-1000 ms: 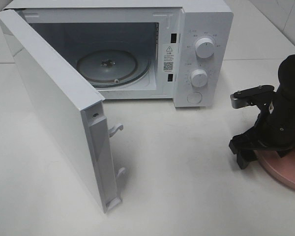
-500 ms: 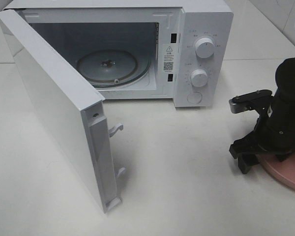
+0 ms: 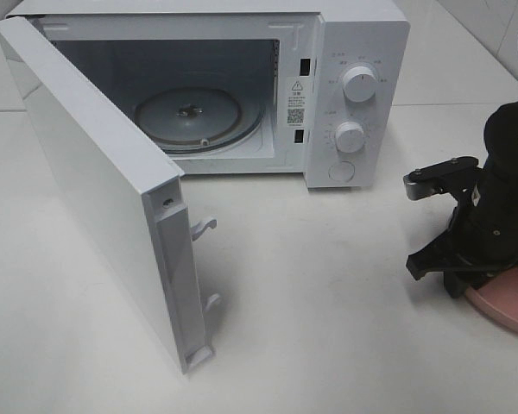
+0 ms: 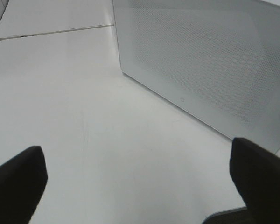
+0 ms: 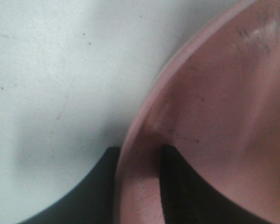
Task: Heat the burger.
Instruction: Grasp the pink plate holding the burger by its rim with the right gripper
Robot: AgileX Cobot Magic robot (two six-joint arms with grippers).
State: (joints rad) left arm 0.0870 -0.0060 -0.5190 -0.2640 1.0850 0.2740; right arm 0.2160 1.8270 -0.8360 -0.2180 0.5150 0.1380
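Observation:
The burger is hidden behind my right arm at the right edge of the exterior high view. The pink plate (image 3: 511, 309) lies on the table there. My right gripper (image 3: 453, 274) reaches down onto the plate's near-left rim. In the right wrist view the pink plate (image 5: 214, 116) fills the right half of the frame, and its rim sits between the two dark fingers (image 5: 182, 196), which press on either side; the right gripper (image 5: 137, 161) is shut on the rim. My left gripper (image 4: 137, 186) is open and holds nothing, facing the outer side of the microwave door (image 4: 210, 60).
The white microwave (image 3: 354, 52) stands at the back with its door (image 3: 95, 190) swung wide open towards the front left. Its glass turntable (image 3: 198, 116) is bare. Two knobs (image 3: 360, 84) are on its right panel. White table (image 3: 328, 328) lies between microwave and plate.
My right gripper has shifted slightly right and down onto the plate's edge, and its jaws have narrowed onto the rim. Microwave and left gripper have not moved.

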